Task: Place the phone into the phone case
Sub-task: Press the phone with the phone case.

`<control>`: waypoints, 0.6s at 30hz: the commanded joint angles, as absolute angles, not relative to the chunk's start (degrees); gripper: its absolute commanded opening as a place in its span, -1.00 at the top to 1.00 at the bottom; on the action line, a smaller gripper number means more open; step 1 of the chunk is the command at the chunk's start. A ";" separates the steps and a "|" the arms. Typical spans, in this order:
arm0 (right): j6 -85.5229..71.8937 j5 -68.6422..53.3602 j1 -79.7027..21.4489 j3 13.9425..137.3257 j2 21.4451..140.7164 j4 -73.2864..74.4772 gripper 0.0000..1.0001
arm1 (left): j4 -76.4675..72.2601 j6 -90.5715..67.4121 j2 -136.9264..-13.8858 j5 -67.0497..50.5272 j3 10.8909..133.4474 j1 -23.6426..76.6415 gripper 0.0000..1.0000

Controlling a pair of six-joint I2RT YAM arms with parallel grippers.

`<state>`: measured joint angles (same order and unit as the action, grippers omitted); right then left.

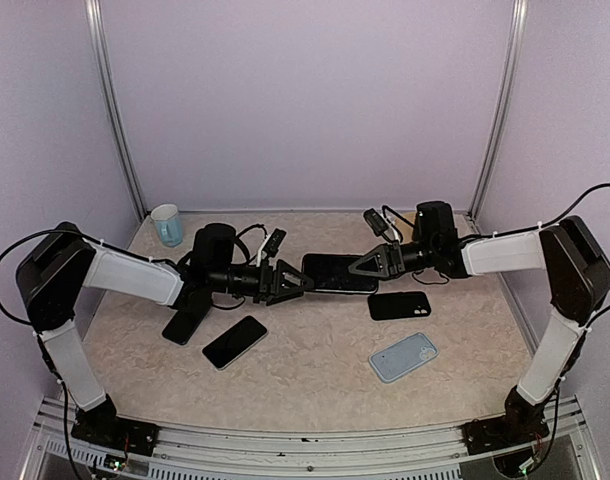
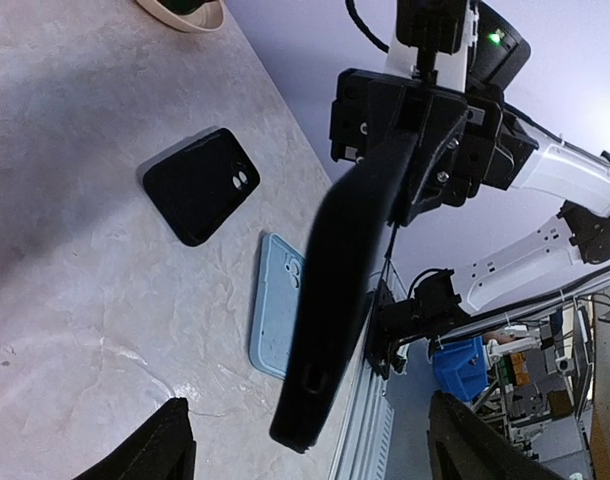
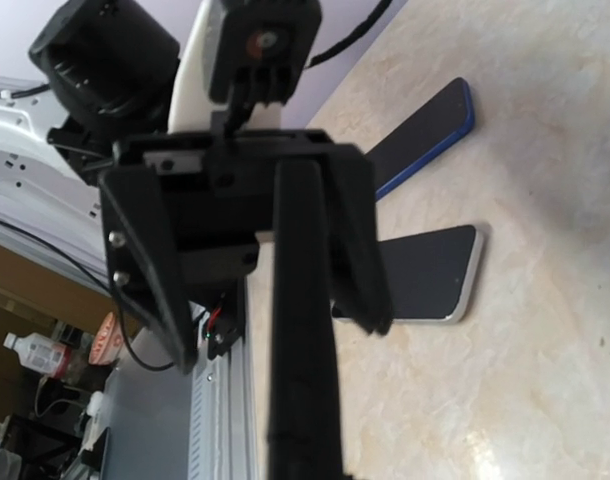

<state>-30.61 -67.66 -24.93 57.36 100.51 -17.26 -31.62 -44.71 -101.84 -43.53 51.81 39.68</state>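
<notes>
A black phone [image 1: 340, 273] hangs above the table between both arms. My right gripper [image 1: 370, 268] is shut on its right end; this shows in the left wrist view [image 2: 405, 130]. My left gripper [image 1: 303, 281] is open, and its fingers [image 2: 155, 445] stand wide on either side of the phone's free end [image 2: 310, 400] without touching it. A black case [image 1: 399, 304] with camera holes and a light-blue case [image 1: 403, 357] lie on the table below the right arm. In the right wrist view the phone [image 3: 300, 330] is edge-on and runs up into the open left gripper [image 3: 255, 230].
A silver-edged phone [image 1: 234, 342] and a blue-edged phone [image 1: 185, 322] lie under the left arm. A pale blue mug [image 1: 167, 224] stands at the back left. Walls close the back and sides. A metal rail [image 1: 305, 440] runs along the front edge.
</notes>
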 commanded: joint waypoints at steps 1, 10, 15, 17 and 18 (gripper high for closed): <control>-32.01 -69.20 -24.52 57.02 97.00 -20.46 1.00 | -31.61 -43.07 -100.02 -43.52 52.03 38.60 -0.64; -33.38 -69.85 -24.50 57.04 96.98 -22.06 1.00 | -32.75 -42.70 -101.34 -43.92 54.80 39.39 -0.90; -33.53 -69.66 -24.52 56.58 96.88 -22.73 1.00 | -33.24 -42.82 -102.50 -44.94 55.82 40.33 -0.60; -33.20 -69.49 -24.52 56.31 96.86 -22.28 1.00 | -33.32 -42.93 -102.78 -45.16 56.10 40.50 -0.42; -33.02 -69.36 -24.52 56.14 96.81 -21.98 1.00 | -33.32 -43.04 -103.02 -45.17 56.28 40.59 -0.33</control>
